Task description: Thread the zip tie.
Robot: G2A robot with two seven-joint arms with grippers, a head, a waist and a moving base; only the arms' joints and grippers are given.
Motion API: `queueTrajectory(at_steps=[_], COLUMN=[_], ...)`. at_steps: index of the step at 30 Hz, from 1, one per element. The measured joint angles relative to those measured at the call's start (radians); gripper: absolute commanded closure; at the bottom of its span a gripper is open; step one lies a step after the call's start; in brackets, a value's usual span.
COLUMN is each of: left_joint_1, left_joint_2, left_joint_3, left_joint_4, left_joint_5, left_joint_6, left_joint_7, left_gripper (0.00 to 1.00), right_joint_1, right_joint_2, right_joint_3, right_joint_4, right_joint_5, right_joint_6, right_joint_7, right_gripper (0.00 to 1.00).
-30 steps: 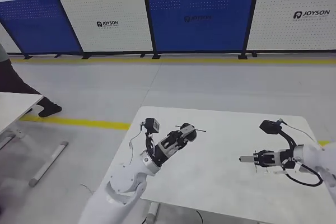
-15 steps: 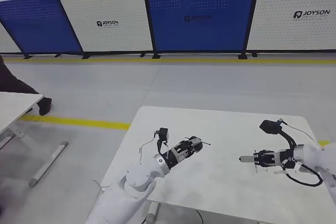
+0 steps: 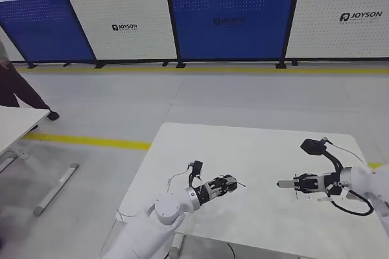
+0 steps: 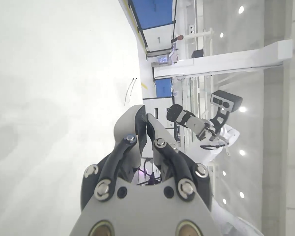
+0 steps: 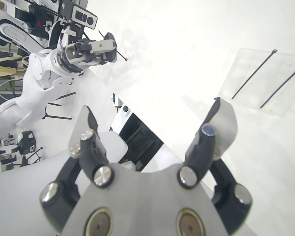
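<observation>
A black zip tie (image 5: 121,55) is held over the table (image 3: 259,142), a little left of its middle. It is gripped crosswise in the left claw (image 4: 145,115), so that a short length sticks out past the fingers on each side. One end is tipped by the tie's small square head. No part of the tie touches the table. The left claw is closed tight on the tie, its two pads pressed together with only the thin strap between them.

The right claw (image 5: 152,105) is placed over the table's right half, well apart from the left claw and pointed toward it. Its fingers are spread wide, and nothing is held between them.

Two spare zip ties (image 5: 254,74) are laid side by side on a clear sheet (image 5: 272,74) that lies flat on the table. They run roughly parallel and do not touch each other. From the left wrist they are seen far off, near an edge of the table.

Beyond the table's far edge, a bare grey floor is crossed by a yellow line (image 3: 84,139), and a row of blue and white panels (image 3: 233,29) is stood along the back
</observation>
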Motion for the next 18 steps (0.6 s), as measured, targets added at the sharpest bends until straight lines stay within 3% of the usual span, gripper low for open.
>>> queueTrajectory(at_steps=[4, 14, 18], left_joint_1=[0.026, 0.026, 0.016], left_joint_2=[0.005, 0.004, -0.007], left_joint_3=[-0.024, -0.023, -0.008], left_joint_4=[-0.024, -0.025, -0.038], left_joint_5=[-0.034, -0.035, -0.045], left_joint_6=[-0.026, -0.025, -0.052], left_joint_7=[0.002, 0.008, 0.111], left_gripper=[1.00, 1.00, 1.00], right_joint_1=[0.000, 0.000, 0.000], right_joint_2=[0.000, 0.000, 0.000], right_joint_3=[0.000, 0.000, 0.000], right_joint_4=[0.000, 0.000, 0.000], right_joint_5=[0.000, 0.000, 0.000], right_joint_6=[0.000, 0.000, 0.000], right_joint_7=[0.000, 0.000, 0.000], right_gripper=[0.00, 0.00, 0.00])
